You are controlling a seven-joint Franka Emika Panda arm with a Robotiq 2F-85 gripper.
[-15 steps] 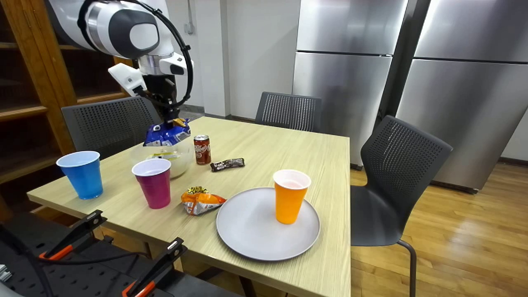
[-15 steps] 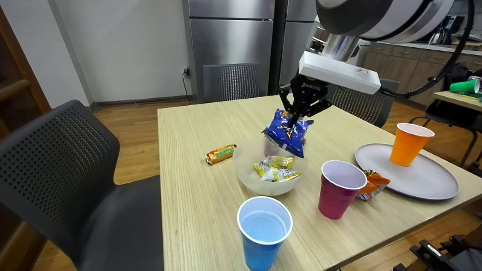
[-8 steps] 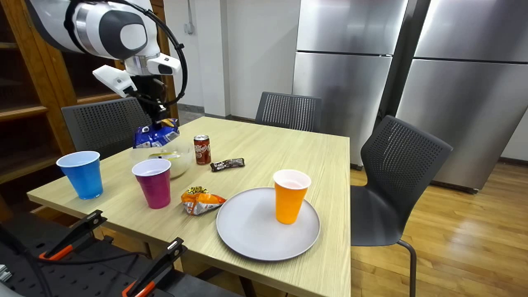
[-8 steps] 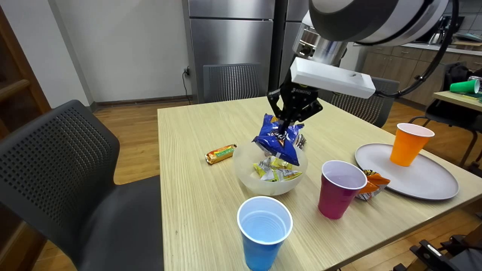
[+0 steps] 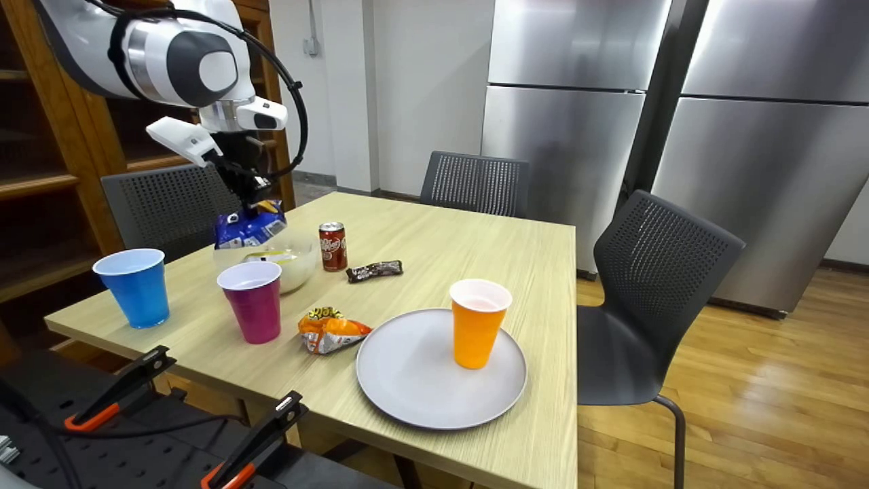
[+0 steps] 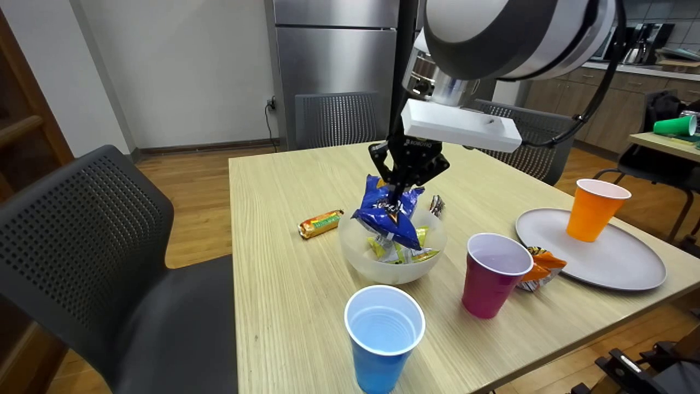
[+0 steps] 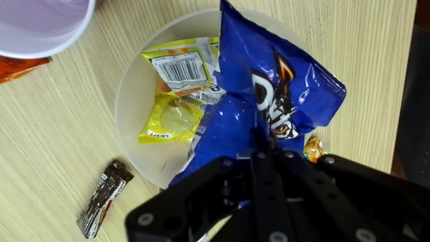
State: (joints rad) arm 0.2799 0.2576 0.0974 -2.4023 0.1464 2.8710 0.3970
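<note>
Claw [image 6: 392,201] and blue snack bag [image 7: 231,124]: shifted sideways together and slightly lower since the earlier frames, while the things resting on the surface [image 5: 434,238] have stayed put.
Claw's grip: pinching the blue snack bag at its middle, the film creased where it is gripped.
Bowl [image 6: 383,273]: directly beneath the claw, whitish and translucent; the blue snack bag hangs over it, and I cannot tell whether it touches the rim or the contents.
Yellow packets [image 7: 158,117]: inside the bowl, below the claw, partly covered by the blue snack bag in the wrist view.
Gold-wrapped bar [image 6: 320,224]: left of the claw in an exterior view, lying near the bowl.
Soda can [image 5: 333,246]: right of the claw in an exterior view, upright beside the bowl.
Dark-wrapped bar [image 5: 375,272]: on the can's side, farther from the claw.
Magenta cup [image 5: 251,312] and blue cup [image 6: 383,355]: nearer the cameras than the claw in both exterior views, upright, near the bowl.
Orange snack bag [image 5: 333,333]: past the magenta cup from the claw, near the gray plate [image 5: 414,394].
Gray plate: well apart from the claw, an orange cup [image 5: 477,333] standing on it.
</note>
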